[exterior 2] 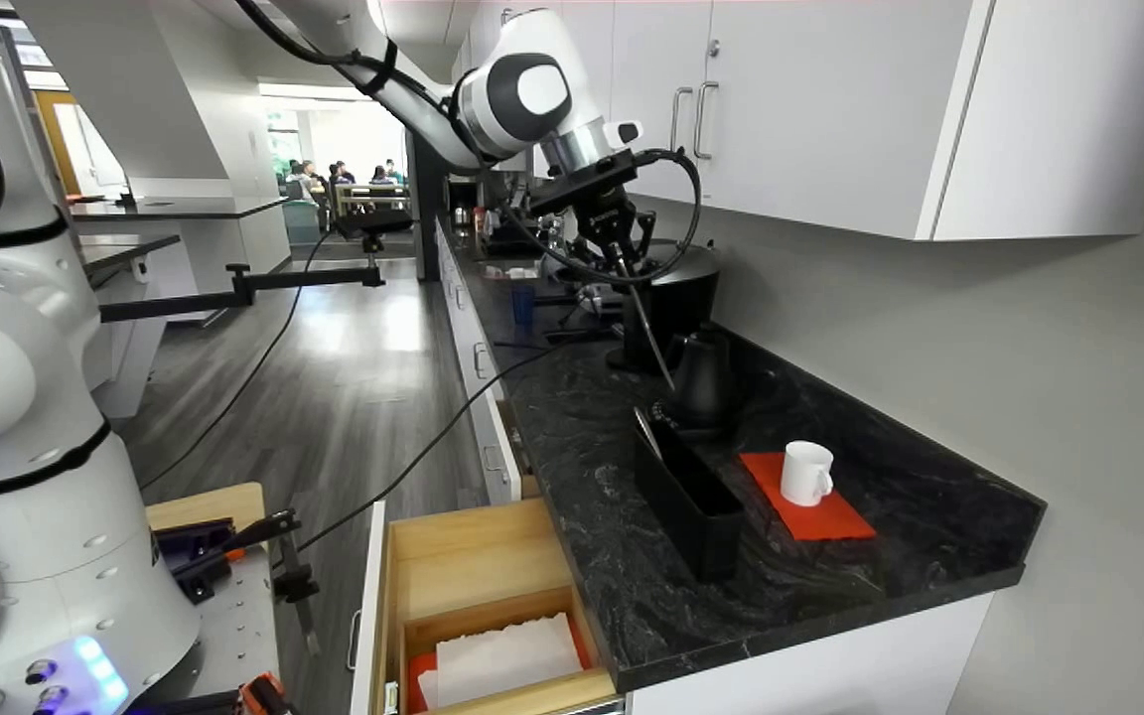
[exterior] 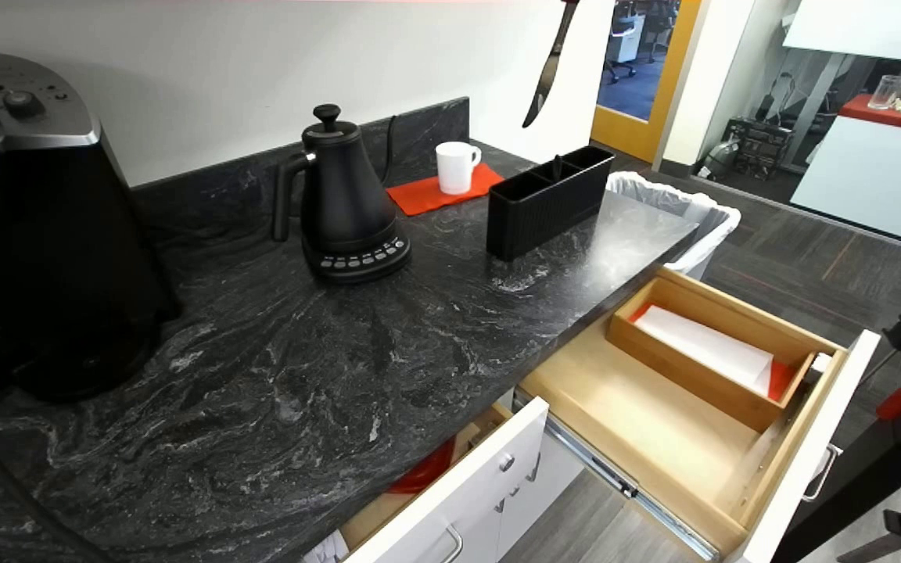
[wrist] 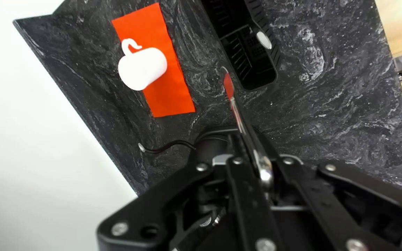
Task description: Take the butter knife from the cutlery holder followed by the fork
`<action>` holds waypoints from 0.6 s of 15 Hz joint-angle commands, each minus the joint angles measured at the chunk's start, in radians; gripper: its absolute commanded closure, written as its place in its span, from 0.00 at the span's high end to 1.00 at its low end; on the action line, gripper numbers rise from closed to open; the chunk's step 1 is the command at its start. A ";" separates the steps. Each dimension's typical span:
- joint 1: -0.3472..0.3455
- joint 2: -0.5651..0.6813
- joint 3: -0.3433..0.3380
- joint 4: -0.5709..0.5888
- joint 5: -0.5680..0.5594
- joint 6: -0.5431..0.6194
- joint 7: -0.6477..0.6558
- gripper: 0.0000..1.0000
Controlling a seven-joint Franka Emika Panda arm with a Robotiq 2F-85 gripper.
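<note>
gripper (exterior 2: 622, 258) pinches the butter knife (exterior: 550, 69), blade down; a utensil (wrist: 263, 40) leans in the cutlery holder (exterior: 542, 211)

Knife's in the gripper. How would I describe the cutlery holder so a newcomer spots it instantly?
Find the dark marbled counter above the wide-open drawer. On it, between that drawer and the white mug on red cloth, stands the cutlery holder. Unlike the rounded black kettle nearby, it is a long, narrow black box, straight-walled, open on top and split into compartments.
</note>
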 commanded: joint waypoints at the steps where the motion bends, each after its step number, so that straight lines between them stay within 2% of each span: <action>1: 0.026 -0.065 0.003 -0.008 -0.141 -0.110 0.209 0.06; 5: 0.046 -0.116 0.026 -0.042 -0.209 -0.280 0.378 0.06; 9: 0.068 -0.133 0.052 -0.073 -0.162 -0.455 0.458 0.07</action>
